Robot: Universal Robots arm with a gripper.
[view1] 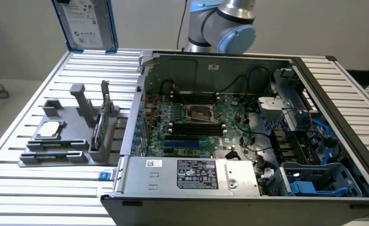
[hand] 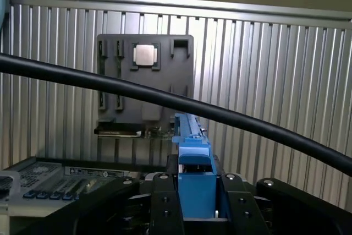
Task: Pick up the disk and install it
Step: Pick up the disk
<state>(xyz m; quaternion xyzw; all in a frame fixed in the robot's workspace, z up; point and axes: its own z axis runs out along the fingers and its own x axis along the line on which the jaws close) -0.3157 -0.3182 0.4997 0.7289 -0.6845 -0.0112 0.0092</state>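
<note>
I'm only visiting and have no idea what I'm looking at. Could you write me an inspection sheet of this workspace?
Surface: slatted metal table carrying an open computer case.
Job's things: disk in its blue frame, held in the air at the exterior view's left, outside the case; not installed.
Clutter: grey holder beside the case, with a chip lying on it and a card standing on edge.
Grippers: gripper shut on the disk's blue edge.
Cables: thick black hose crossing the wrist view; black and blue wires inside the case.
Surroundings: robot arm behind the case; plain wall.
</note>
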